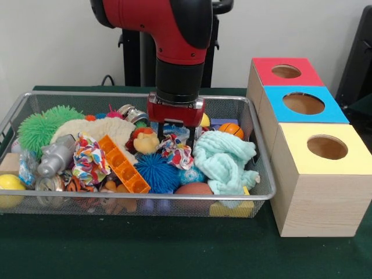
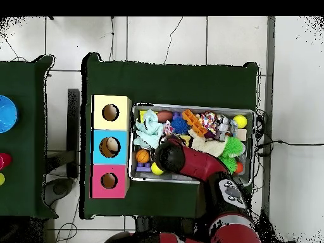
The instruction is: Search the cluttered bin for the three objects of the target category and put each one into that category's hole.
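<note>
Front view: the gripper (image 1: pixel 175 138) is lowered into the wire bin (image 1: pixel 263 174), fingers apart, straddling a patterned cloth scrunchie (image 1: pixel 177 152) without visibly clamping it. A yellow duck (image 1: pixel 146 142) sits just beside it, a blue spiky ball (image 1: pixel 157 172) below, and a mint cloth (image 1: pixel 225 161) on the other side. Side by side stand three boxes with holes: red (image 1: pixel 286 71), blue (image 1: pixel 303 103), yellow (image 1: pixel 327 147).
</note>
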Robot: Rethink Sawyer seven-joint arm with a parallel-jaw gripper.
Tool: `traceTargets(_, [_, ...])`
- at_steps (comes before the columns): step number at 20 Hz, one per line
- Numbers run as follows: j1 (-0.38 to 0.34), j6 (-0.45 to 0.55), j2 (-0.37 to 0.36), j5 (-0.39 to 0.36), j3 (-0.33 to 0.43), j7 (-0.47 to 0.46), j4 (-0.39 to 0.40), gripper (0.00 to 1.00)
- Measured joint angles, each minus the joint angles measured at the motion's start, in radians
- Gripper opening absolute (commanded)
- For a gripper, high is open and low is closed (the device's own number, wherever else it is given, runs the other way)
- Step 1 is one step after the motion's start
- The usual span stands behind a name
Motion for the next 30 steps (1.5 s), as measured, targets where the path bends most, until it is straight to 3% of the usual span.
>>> traceTargets(9, [-0.004,0.000,0.000,0.000,0.004,0.000,0.000,1.00])
traceTargets(10, [-0.003,0.000,0.000,0.000,0.006,0.000,0.000,0.00])
traceTargets(30, [0.045,0.000,-0.012,0.000,-0.022,0.000,0.008,0.00])
